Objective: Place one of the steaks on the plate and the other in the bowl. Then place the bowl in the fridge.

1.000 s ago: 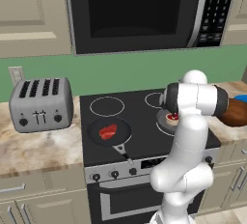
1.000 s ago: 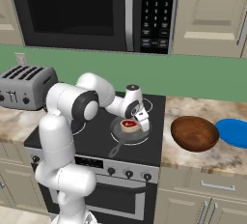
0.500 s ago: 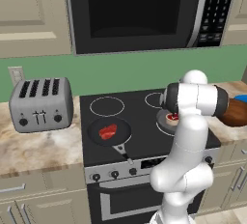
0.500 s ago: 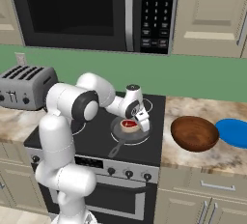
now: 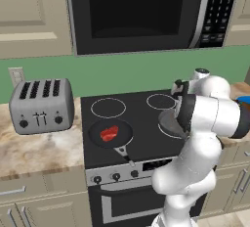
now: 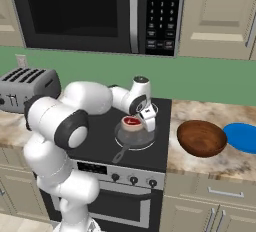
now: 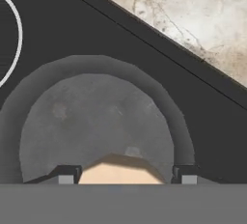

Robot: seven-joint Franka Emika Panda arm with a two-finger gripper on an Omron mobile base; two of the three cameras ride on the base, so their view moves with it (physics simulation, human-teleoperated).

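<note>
Tool (image 7: pixel 124 175) closed around fat-rimmed steak (image 7: pixel 120 171).

A bright red steak (image 5: pixel 109 133) in a black pan (image 5: pixel 110 134), a dark brown bowl (image 6: pixel 201 138), a vivid blue plate (image 6: pixel 241 137), mottled beige counter (image 6: pixel 200 165).

A bright red steak (image 5: pixel 109 133) is lying in a black frying pan (image 5: pixel 111 134) on the stove's (image 5: pixel 128 128) near left, a toaster (image 5: pixel 41 104) sitting further left.
</note>
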